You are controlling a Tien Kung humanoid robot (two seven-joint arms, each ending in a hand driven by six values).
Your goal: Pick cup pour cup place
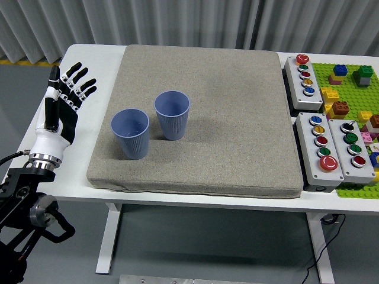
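Note:
Two blue ribbed cups stand upright on a grey mat (237,136). The nearer cup (131,133) is at the mat's left, and the other cup (172,114) stands just right of it and a little farther back. The two are close but apart. My left hand (65,94) hovers over the white table left of the mat, fingers spread and holding nothing, roughly a cup's width from the nearer cup. Both cups look empty. My right hand does not show.
Three grey button boxes (304,75) (320,144) (353,148) sit right of the mat. A green baseplate (349,89) with coloured bricks lies at the far right. The table's left edge runs close to my left hand.

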